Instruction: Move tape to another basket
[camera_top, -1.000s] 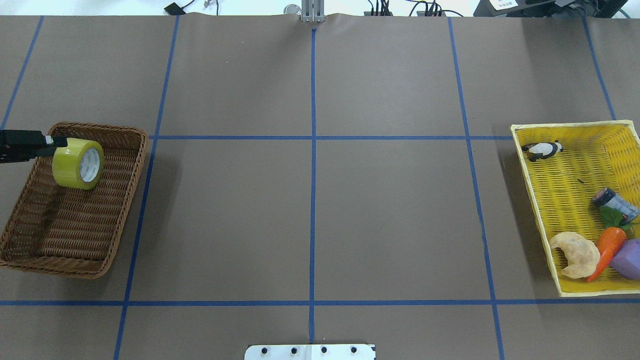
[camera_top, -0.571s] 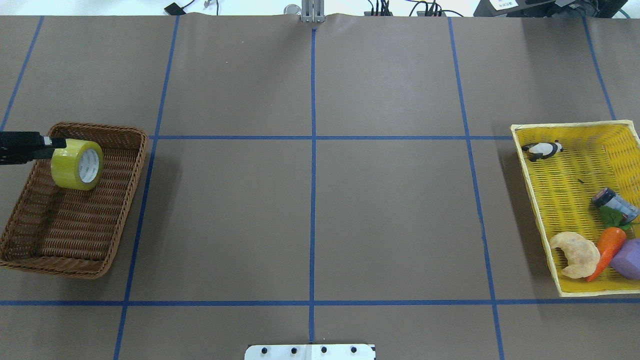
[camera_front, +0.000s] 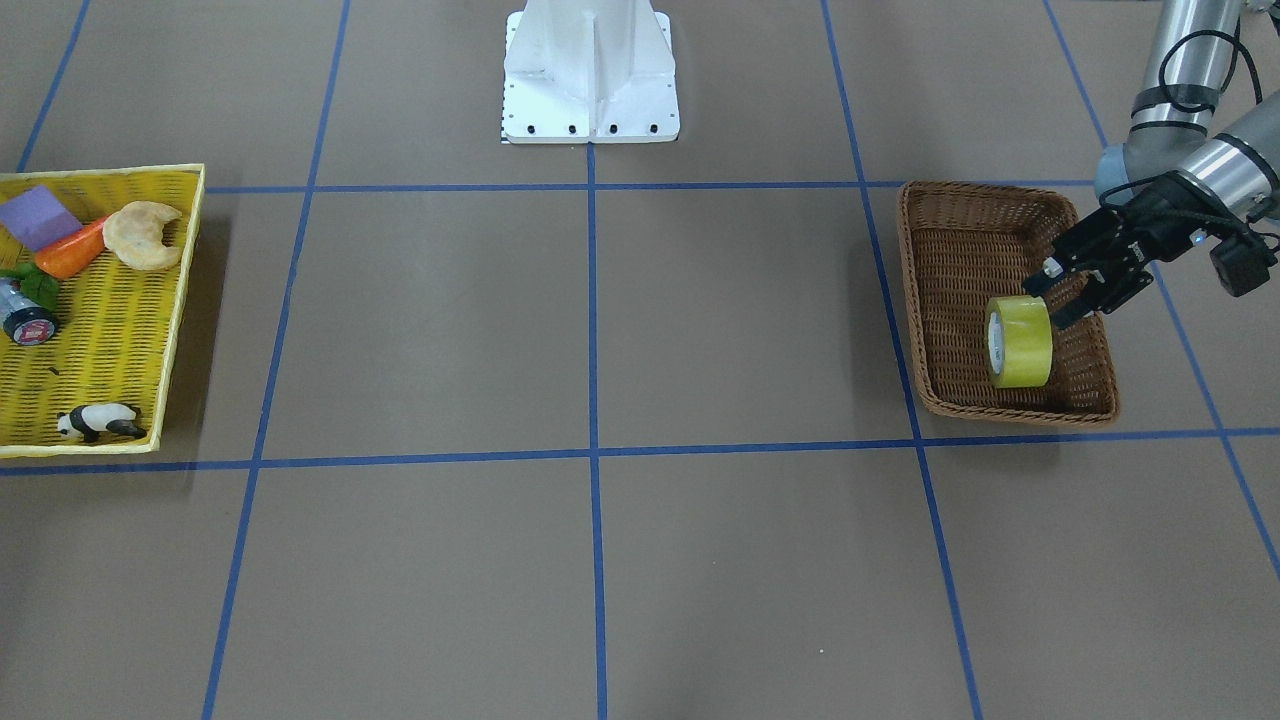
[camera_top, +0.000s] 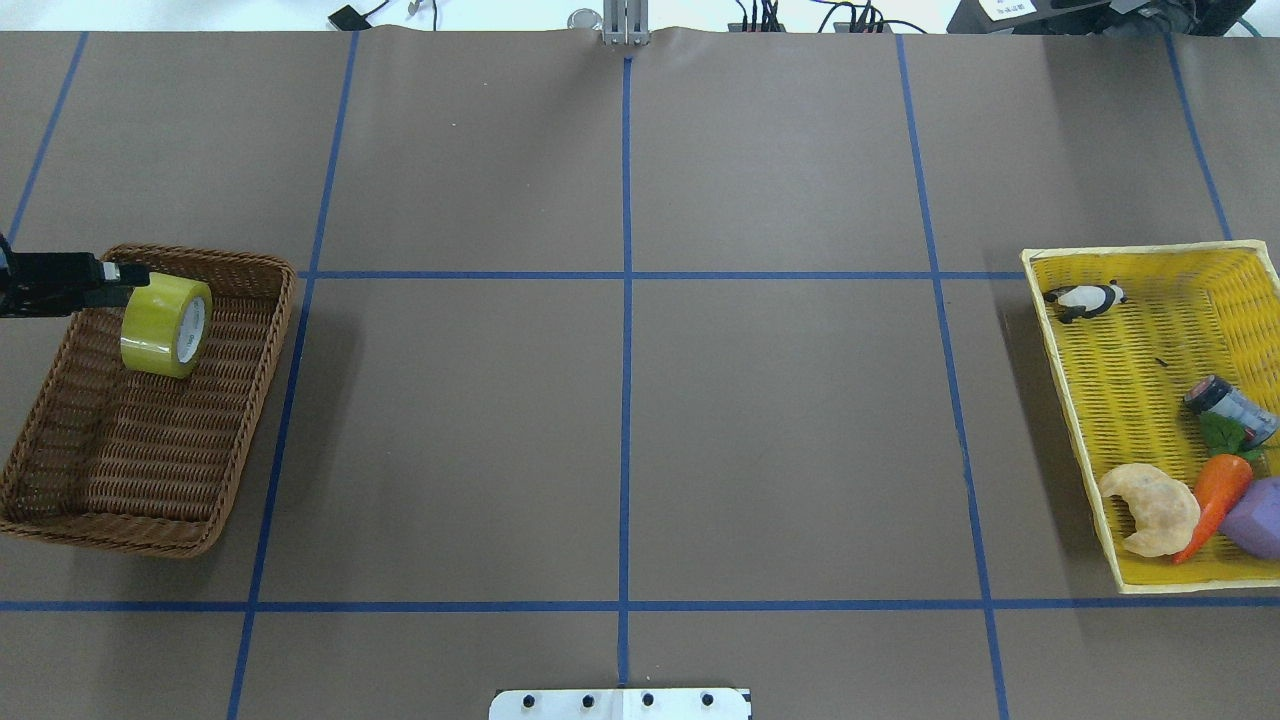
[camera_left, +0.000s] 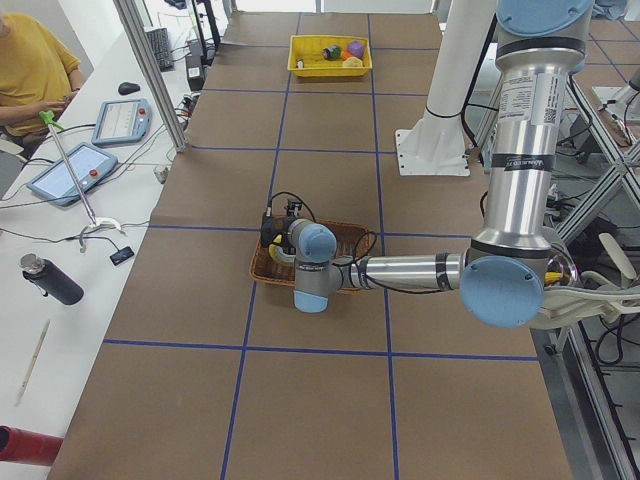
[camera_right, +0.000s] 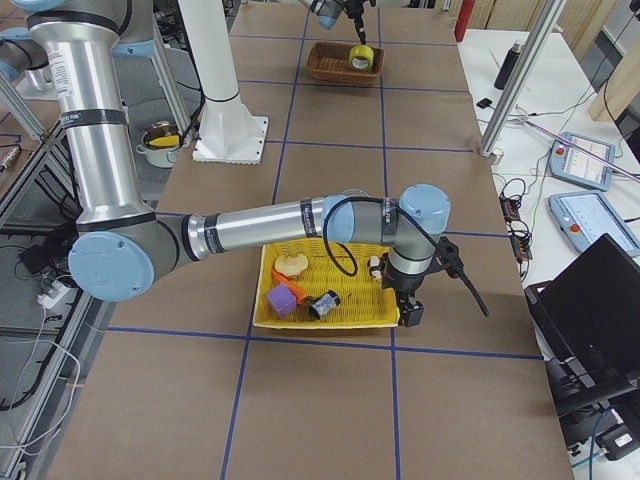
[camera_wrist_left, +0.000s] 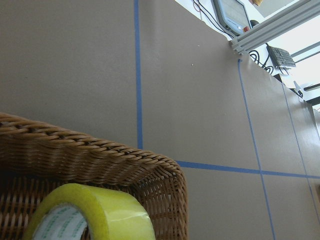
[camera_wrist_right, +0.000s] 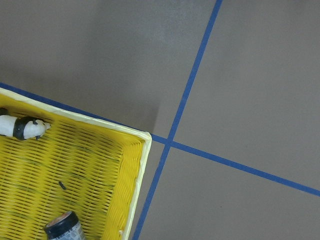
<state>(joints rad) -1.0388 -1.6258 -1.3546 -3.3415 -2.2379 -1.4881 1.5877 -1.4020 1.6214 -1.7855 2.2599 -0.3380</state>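
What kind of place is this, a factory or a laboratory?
Probably a robotics laboratory: the table carries blue grid lines, teach pendants lie beside it, and an operator sits nearby.

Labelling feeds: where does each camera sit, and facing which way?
Front-facing: across table, facing base; left tool by tape.
Overhead: behind base, looking down; left tool.
Exterior left: table's end; left arm near.
Exterior right: opposite end; right arm near.
Left wrist: over basket corner; no body.
Right wrist: over yellow tray corner; no body.
Shared: front-facing, overhead: tape in basket.
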